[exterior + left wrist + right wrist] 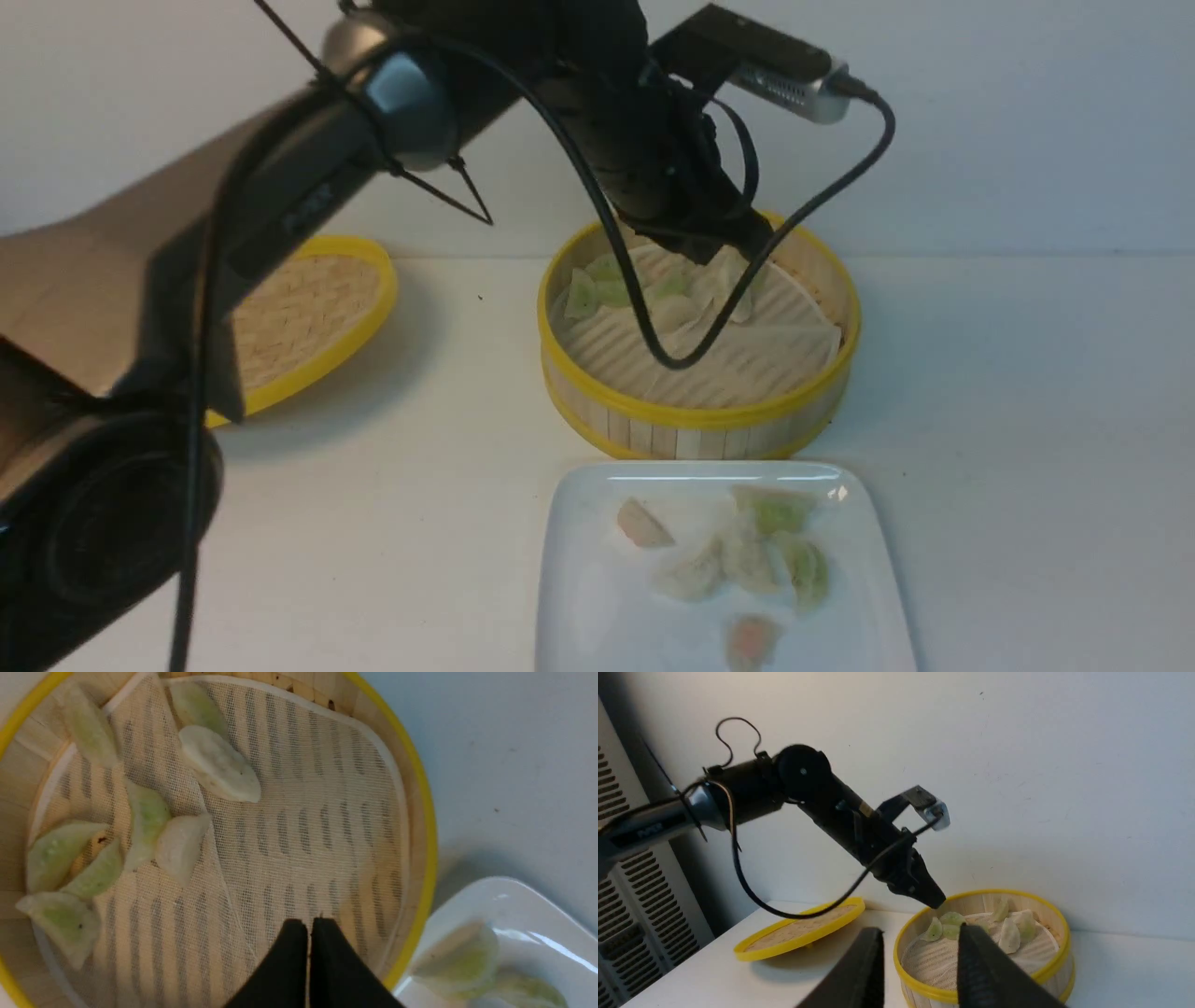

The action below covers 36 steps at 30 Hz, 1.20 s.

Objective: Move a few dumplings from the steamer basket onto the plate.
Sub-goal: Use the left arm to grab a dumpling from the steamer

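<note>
Item under inspection: dumplings (145,821). Eight lie in the steamer basket (695,420), spread across the left and middle of the far part of its floor as seen from the front. Two are whitish and six pale green. They rest on the ridged pale liner (303,826), most of which is bare. Six more lie on the plate (597,597): two pale green, two whitish and two pinkish-orange, spread loosely across its middle and right part.

Steamer basket: upright on the bench (1027,420), centre of the front view. Plate: flat on the bench just in front of the basket, near it but not touching.

Left pincer (308,921): fingers pressed together, nothing between them. It hangs above the basket. The left wrist view shows its tips over bare liner, apart from every dumpling. The tips do not touch the liner. A black cable (672,359) loops from that arm down across the basket.

Right pincer (920,929): fingers apart, nothing between them. It is raised off the bench, and the basket shows beyond it. It does not appear in the front view.

Lid (308,317): shallow, woven, yellow-rimmed, propped at a tilt on the bench, well to the left of the basket. A plain pale wall (1027,121) stands behind the bench.
</note>
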### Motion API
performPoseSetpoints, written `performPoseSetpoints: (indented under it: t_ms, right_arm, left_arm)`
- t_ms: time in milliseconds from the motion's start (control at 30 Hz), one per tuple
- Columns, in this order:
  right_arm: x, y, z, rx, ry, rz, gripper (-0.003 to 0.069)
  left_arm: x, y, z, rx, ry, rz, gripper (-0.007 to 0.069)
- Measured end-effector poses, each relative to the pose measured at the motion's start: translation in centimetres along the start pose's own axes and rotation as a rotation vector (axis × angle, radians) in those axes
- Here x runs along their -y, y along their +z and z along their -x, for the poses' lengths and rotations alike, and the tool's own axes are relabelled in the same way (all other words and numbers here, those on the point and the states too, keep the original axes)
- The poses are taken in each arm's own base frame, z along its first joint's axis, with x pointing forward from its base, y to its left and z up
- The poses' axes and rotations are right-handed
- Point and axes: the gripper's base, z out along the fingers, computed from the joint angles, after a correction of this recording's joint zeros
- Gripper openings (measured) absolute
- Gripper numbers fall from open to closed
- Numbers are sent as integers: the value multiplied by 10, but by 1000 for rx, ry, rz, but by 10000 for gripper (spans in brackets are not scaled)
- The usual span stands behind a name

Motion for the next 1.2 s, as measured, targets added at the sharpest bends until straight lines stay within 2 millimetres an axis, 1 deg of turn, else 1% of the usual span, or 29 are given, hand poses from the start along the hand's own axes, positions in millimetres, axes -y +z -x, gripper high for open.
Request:
performPoseSetpoints:
  t_ms: [167, 267, 367, 400, 533, 567, 600, 633, 767, 800, 833, 867, 900, 1033, 1200]
  right_arm:
    - [0, 0, 0, 1, -2, -1, 210]
    - [0, 0, 0, -1, -2, -2, 210]
    - [0, 0, -1, -7, -2, -4, 210]
    - [1, 0, -1, -11, -2, -6, 210]
    - [1, 0, -2, -20, -3, -10, 210]
    - [1, 0, -2, -21, -3, -10, 210]
    - [1, 0, -2, -21, -3, -10, 210]
    - [1, 0, -2, -21, -3, -10, 210]
    - [1, 0, -2, -21, -3, -10, 210]
    - [1, 0, -2, -21, -3, -10, 210]
    - [1, 0, -2, -21, -3, -10, 210]
    - [1, 0, -2, -21, -3, -10, 210]
    - [1, 0, -2, -22, -3, -10, 210]
    - [1, 0, -2, -24, 0, -8, 210]
    - [1, 0, -3, -30, 6, -8, 210]
  left_arm:
    - [-14, 48, -10, -8, -6, 34, -6]
    - [-25, 63, -14, 5, -19, 53, -5]
    - [-35, 67, -15, 35, -34, 72, 6]
    - [-39, 68, -14, 51, -39, 81, 18]
    - [-45, 72, -14, 76, -29, 95, 78]
    - [-45, 76, -15, 76, -21, 95, 115]
    - [-45, 78, -16, 76, -18, 95, 133]
    - [-46, 82, -17, 75, -9, 95, 179]
    - [-48, 95, -22, 71, -7, 95, 301]
    - [-48, 97, -23, 70, -7, 96, 318]
    - [-49, 102, -25, 70, -9, 97, 353]
    - [-49, 103, -25, 69, -9, 97, 356]
    - [-50, 110, -28, 58, -7, 99, 385]
    - [-53, 122, -35, 40, 11, 118, 405]
    - [-56, 129, -36, 50, 17, 130, 407]
